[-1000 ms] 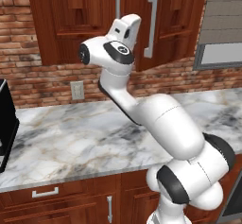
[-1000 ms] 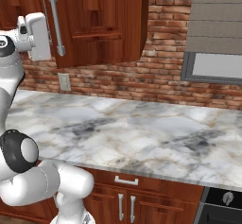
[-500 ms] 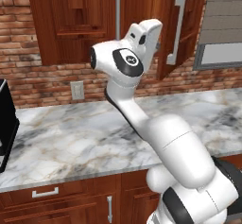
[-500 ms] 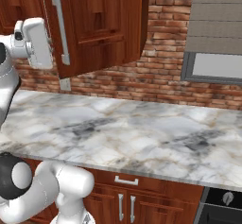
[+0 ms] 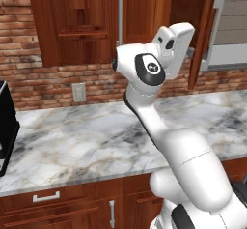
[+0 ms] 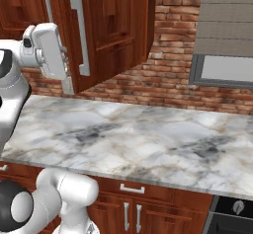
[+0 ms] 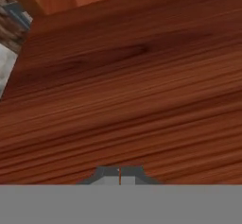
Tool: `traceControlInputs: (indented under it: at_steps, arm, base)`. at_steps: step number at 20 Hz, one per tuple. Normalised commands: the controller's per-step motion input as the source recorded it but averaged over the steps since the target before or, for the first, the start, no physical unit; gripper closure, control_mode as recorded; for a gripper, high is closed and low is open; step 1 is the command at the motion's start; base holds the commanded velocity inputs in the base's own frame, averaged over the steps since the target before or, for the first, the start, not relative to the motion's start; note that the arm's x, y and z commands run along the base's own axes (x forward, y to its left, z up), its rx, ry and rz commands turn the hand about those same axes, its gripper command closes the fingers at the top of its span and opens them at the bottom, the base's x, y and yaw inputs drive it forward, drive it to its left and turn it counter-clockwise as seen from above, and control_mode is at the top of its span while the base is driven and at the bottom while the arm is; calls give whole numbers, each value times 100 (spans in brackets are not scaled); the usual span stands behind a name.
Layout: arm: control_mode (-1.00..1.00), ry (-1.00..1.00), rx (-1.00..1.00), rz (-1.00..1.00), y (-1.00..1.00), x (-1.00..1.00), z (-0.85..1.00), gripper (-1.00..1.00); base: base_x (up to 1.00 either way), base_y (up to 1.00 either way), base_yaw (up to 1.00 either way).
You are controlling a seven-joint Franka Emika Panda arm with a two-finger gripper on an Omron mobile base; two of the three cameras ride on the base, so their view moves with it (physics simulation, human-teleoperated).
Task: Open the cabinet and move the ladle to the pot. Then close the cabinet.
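The white arm point(image 5: 164, 141) rises from the lower right of the left base view, bends at a thick elbow above the desk point(image 5: 87, 136) and climbs to a round dark-faced wrist joint near the centre of the frame. From there the hand point(image 7: 119, 175) reaches up and to the right, toward the cabinet point(image 5: 82, 25) at the top of the frame.

In the right base view the hand's white housing sits at the upper left, just beside the lower end of the long silver handle point(image 6: 79, 35) of the right door point(image 6: 113, 30). That door stands swung out from the cabinet front, its lower edge hanging over the back of the desk. In the left base view the same door shows edge-on at the upper right, with its handle facing right. The left door point(image 5: 77, 20) lies flat and closed, its own handle point(image 5: 119, 15) upright at the top centre.

In the hand view the two dark fingertips are nearly closed at the bottom centre with a thin gap between them, pinching nothing. Reddish wood grain lies close in front of them; whether they touch it cannot be told.

A grey-framed window is set in the brick wall point(image 6: 168, 60) at the right of the right base view.
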Motion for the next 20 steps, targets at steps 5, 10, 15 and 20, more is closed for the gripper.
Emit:
traceControlInputs:
  at_steps: [5, 10, 15, 20]
  arm:
    - [-100, 0, 0, -7, -58, -39, 0, 100]
    - [-100, 0, 0, -2, -50, -27, 0, 100]
    - [-100, 0, 0, 0, -40, -10, 0, 100]
    - [-100, 0, 3, 0, -20, 0, 0, 100]
  base:
    - [0, 0, 0]
    - [0, 0, 0]
    - [0, 0, 0]
    - [0, 0, 0]
